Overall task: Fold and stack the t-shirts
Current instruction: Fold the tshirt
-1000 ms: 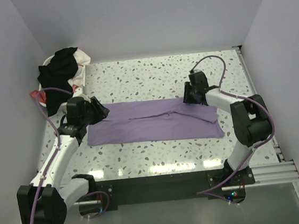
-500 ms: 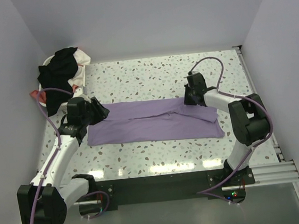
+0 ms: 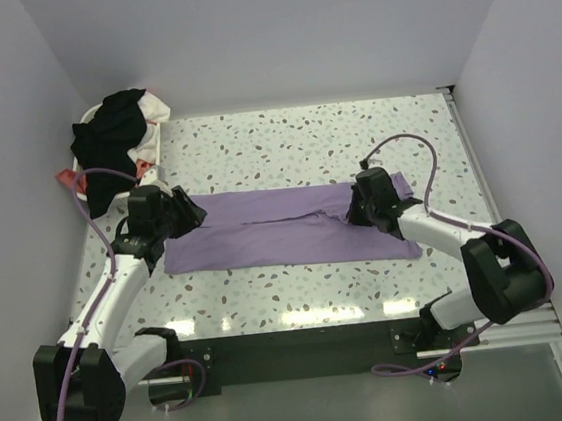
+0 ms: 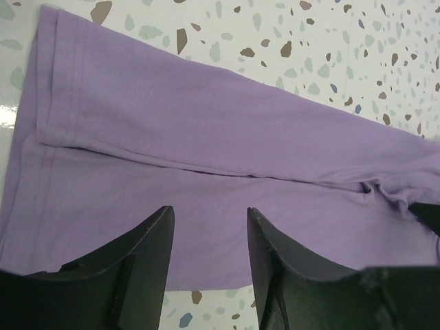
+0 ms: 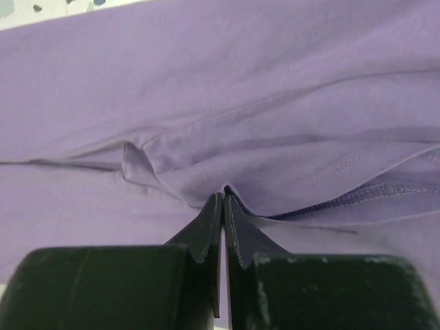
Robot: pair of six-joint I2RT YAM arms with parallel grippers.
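Note:
A purple t-shirt [image 3: 283,232] lies flat and folded lengthwise across the middle of the speckled table. My left gripper [image 3: 187,211] hovers open over its left end; in the left wrist view its fingers [image 4: 155,240] frame bare purple cloth [image 4: 206,144]. My right gripper [image 3: 358,209] is shut, pinching a fold of the shirt [image 5: 275,151] near the sleeve seam, fingertips [image 5: 214,206] pressed together on the fabric. More t-shirts, black and white, lie heaped in a basket [image 3: 117,137] at the back left.
White walls enclose the table on three sides. A metal rail [image 3: 477,160] runs along the right edge. The speckled tabletop [image 3: 284,140] shows behind the shirt and in a strip [image 3: 290,295] in front of it.
My right gripper has moved toward the near side. The left gripper has stayed put.

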